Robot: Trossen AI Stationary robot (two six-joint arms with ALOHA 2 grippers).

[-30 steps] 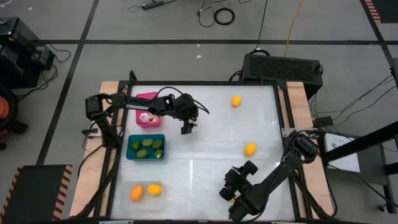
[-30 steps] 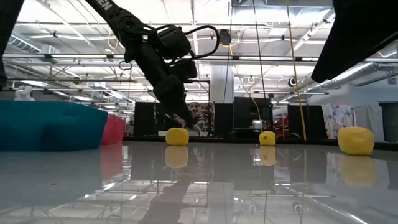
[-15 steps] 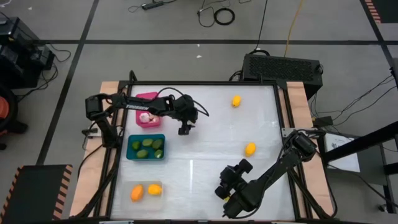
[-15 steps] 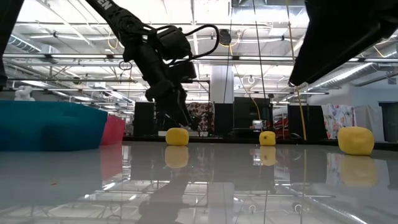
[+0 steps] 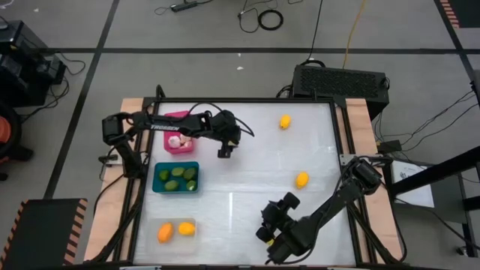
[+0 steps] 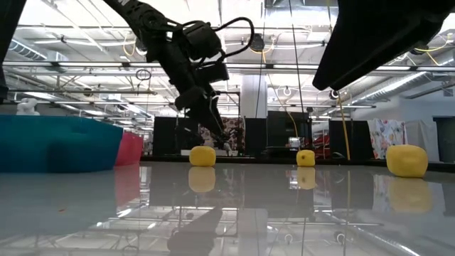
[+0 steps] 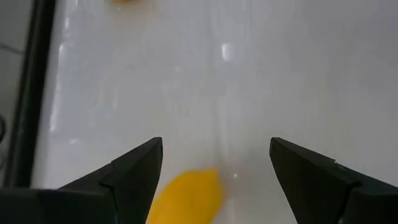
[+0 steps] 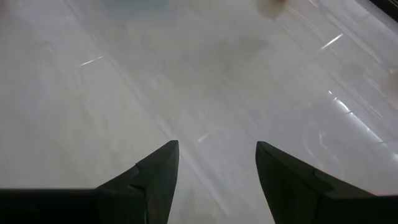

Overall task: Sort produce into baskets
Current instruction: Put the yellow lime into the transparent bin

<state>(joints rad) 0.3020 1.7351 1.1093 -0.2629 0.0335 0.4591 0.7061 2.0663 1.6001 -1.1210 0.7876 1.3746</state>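
Note:
My left gripper hangs open and empty above the table's far middle, to the right of the pink bin. In its wrist view a yellow fruit lies on the table ahead of the fingers, untouched. My right gripper is half closed on a small yellow fruit near the table's near edge. Two yellow fruits lie loose on the table's right half. The pink bin holds pale bulbs. The teal bin holds green ovals. The clear bin holds yellow-orange fruits.
The three bins stand in a column along the table's left side. The low view shows three yellow fruits on the glossy top, with the teal bin at left. Bare tabletop lies in the middle, between the arms.
My right gripper has gone toward the table's left edge, staying low near the near edge. My left gripper has risen a little over the same spot. No loose fruit has moved.

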